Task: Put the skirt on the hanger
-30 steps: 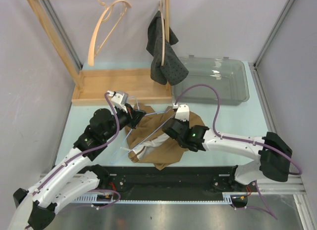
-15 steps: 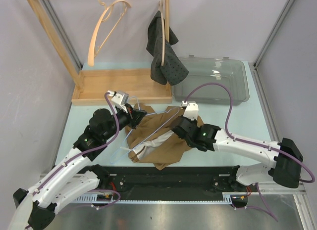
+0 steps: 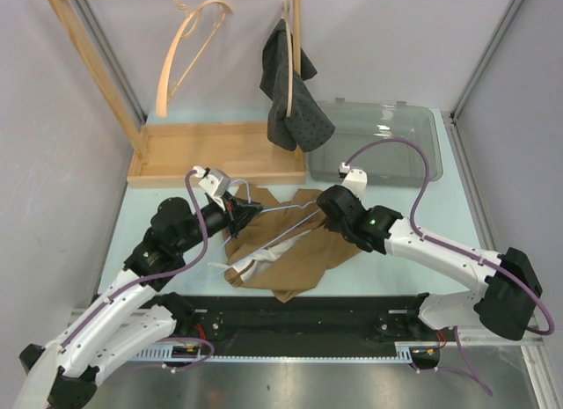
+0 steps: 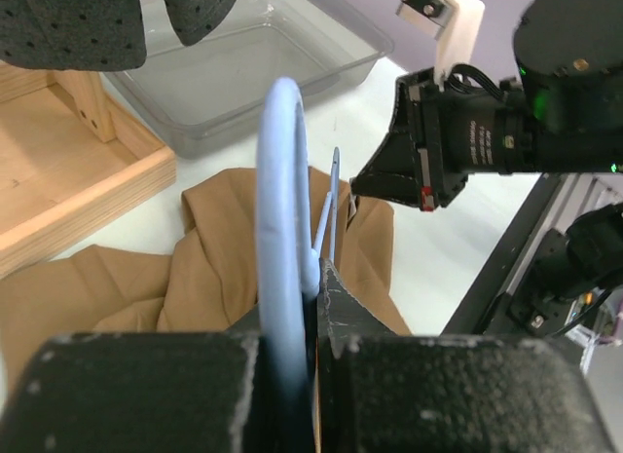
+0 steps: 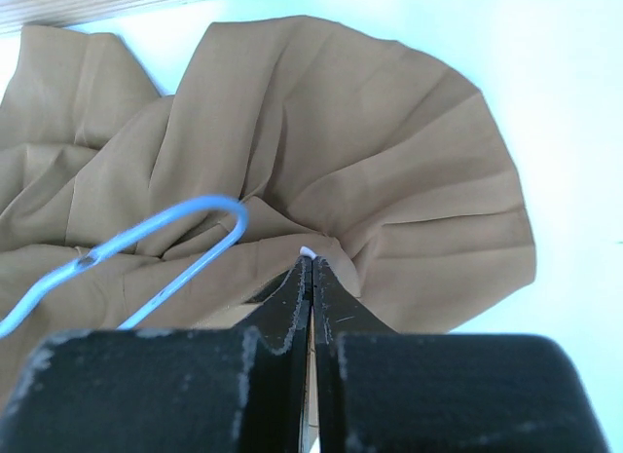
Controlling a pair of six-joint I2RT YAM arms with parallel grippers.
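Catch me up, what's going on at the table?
Both arms are working the brown skirt, which lies crumpled on the table. The left gripper is shut on a light-blue wire hanger, holding it over the skirt. The right gripper is shut on a fold of the skirt beside the hanger's far end. The skirt is not yet on the hanger.
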